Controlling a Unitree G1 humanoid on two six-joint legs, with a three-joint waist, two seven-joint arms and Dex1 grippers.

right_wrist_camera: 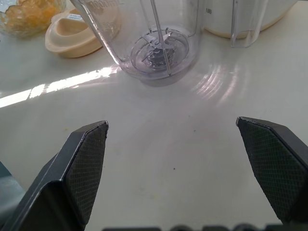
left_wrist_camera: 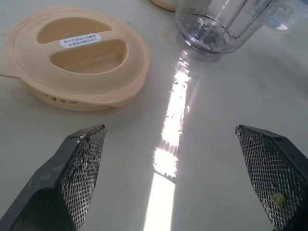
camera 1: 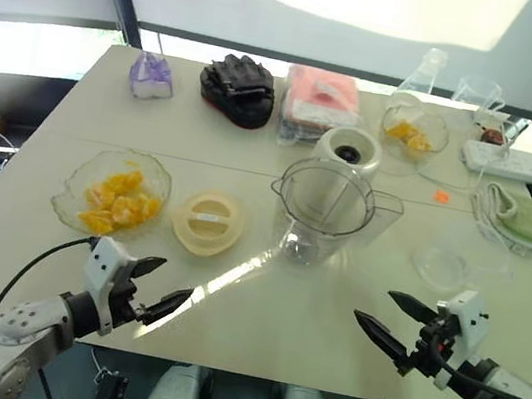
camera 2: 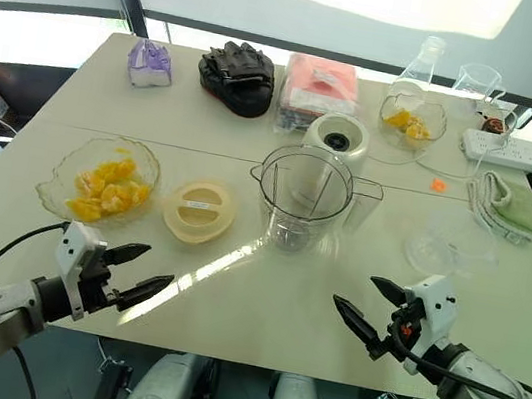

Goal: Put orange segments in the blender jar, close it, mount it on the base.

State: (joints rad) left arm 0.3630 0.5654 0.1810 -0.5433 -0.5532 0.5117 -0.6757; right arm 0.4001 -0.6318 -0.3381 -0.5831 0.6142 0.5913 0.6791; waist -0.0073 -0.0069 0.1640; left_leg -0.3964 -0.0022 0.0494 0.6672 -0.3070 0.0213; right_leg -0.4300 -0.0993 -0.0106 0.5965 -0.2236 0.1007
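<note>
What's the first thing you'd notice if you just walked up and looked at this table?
Probably the big clear blender jar, standing open and empty in the middle of the table. Bright orange segments glow in a glass dish to its left, beside a cream lid. Near the front edge, the left tool and right tool hover open.

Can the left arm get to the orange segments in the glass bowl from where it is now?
Probably yes. The left tool hangs open over bare table, and the glass bowl with the orange segments sits just beyond it on the same side. The lid lies beside the bowl, not between.
</note>
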